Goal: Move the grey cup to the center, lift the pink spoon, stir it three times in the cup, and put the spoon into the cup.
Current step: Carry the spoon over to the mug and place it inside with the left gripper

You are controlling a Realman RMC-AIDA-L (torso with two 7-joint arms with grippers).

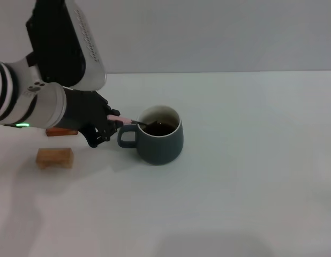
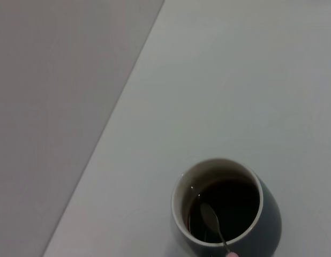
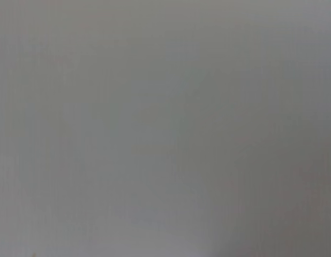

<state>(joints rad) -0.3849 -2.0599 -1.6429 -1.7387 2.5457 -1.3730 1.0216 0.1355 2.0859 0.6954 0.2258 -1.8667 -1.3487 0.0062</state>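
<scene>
Left claw [image 1: 113, 122] clamped on pink spoon [image 1: 134, 122], bowl in grey cup [image 1: 160, 143].

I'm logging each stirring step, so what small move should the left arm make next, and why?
Probably a small move down into the liquid: the left tool holds the pink spoon by its handle, its bowl just above the grey cup's dark liquid.

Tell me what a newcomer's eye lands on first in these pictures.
First, the grey cup of dark liquid on the white table, near the middle of the head view, handle toward the robot's left. Next, the left gripper beside that handle, holding the pink spoon with its bowl over the liquid. Two wooden blocks lie farther left; the right gripper is out of view.
</scene>
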